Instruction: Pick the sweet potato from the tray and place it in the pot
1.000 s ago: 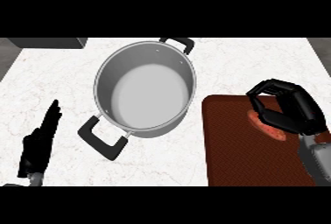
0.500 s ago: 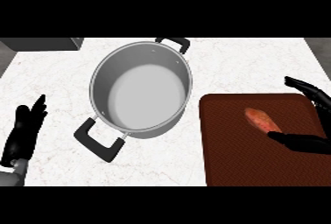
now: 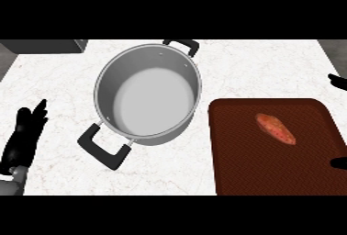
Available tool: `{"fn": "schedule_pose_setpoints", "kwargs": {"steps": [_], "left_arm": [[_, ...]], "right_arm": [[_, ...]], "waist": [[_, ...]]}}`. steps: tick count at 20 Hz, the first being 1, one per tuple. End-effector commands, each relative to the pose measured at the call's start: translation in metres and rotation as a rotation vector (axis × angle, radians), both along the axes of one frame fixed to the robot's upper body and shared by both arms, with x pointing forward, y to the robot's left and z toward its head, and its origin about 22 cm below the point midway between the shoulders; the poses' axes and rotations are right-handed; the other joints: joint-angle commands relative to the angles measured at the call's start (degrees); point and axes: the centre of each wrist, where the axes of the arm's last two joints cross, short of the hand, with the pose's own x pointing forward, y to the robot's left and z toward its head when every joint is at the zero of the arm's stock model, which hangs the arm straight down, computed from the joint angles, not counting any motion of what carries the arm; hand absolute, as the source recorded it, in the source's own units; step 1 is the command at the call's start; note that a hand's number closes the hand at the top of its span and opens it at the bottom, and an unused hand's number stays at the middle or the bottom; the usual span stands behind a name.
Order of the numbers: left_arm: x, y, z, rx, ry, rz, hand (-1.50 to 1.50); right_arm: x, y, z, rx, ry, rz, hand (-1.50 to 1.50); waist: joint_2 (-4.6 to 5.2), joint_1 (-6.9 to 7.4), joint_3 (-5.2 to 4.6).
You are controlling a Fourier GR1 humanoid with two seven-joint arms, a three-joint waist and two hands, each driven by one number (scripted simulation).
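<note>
Right hand (image 3: 337, 81) withdrawn to right edge, probably open; sweet potato (image 3: 275, 128) exposed.

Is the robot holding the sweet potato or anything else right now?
No, nothing is held. The sweet potato lies alone on the tray. The left hand rests open, and the right hand barely shows at the edge.
</note>
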Motion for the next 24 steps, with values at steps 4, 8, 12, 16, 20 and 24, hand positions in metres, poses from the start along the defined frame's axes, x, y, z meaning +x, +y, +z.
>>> {"fn": "schedule_pose_setpoints", "kwargs": {"steps": [4, 8, 12, 16, 20, 24], "left_arm": [[-0.001, -0.006, 0.002, -0.013, 0.0, -0.023, 0.0], [0.007, 0.0, 0.004, -0.012, -0.001, -0.029, 0.0], [0.004, -0.016, 0.002, -0.003, 0.0, -0.015, 0.0], [0.021, 0.004, 0.002, 0.017, -0.006, -0.023, 0.0], [0.006, 0.006, 0.001, 0.001, -0.016, -0.013, 0.0], [0.018, -0.014, 0.005, 0.005, 0.005, -0.015, 0.0]], "right_arm": [[-0.006, 0.017, 0.042, -0.337, 0.245, -0.003, -1.5], [-0.006, 0.037, 0.04, -0.374, 0.355, 0.048, -1.5], [-0.005, 0.036, 0.057, -0.413, 0.371, 0.005, -1.5], [0.009, 0.03, 0.025, -0.421, 0.411, -0.054, -1.5], [0.007, 0.034, 0.001, -0.408, 0.405, -0.051, -1.5], [0.018, 0.047, -0.028, -0.455, 0.435, -0.051, -1.5]], "waist": [[0.18, 1.05, -0.03], [0.34, 1.2, 0.03], [0.23, 0.85, 0.09], [0.43, 0.88, 0.1], [0.27, 0.82, 0.12], [0.37, 0.96, 0.13]]}}
